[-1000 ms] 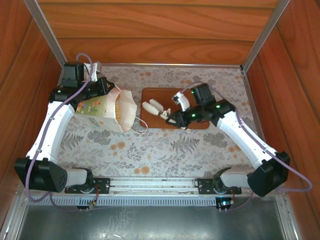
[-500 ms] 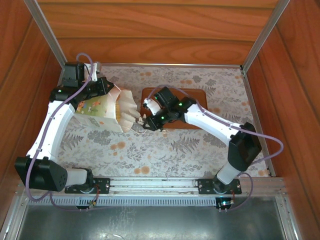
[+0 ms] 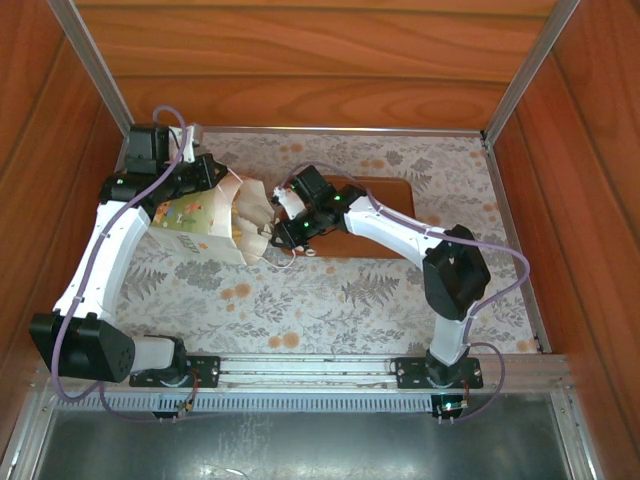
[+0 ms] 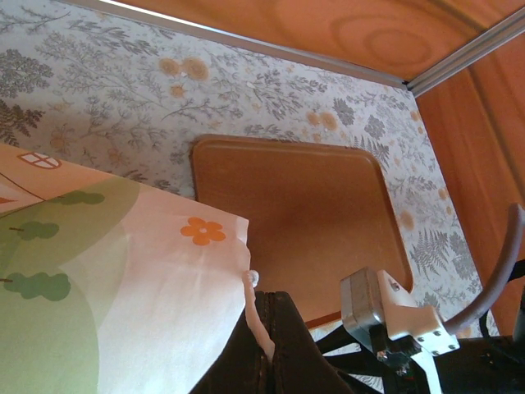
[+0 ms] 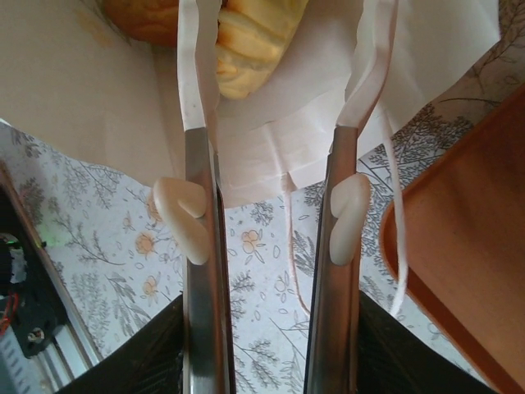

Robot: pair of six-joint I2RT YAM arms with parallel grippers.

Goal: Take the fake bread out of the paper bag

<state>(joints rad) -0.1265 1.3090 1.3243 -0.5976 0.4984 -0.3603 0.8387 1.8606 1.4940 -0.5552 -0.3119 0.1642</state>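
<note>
Wood-walled floral tabletop (image 3: 300, 300); left end effector (image 3: 218, 180) seemingly clenches bag (image 3: 190, 222); right end effector (image 3: 266, 228) released.

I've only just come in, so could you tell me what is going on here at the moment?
The left gripper is shut on the paper bag, holding it on its side, mouth toward the brown tray. The right gripper, jaws open, is at that mouth, with fake bread visible just inside. What shows of the tray is bare.
</note>
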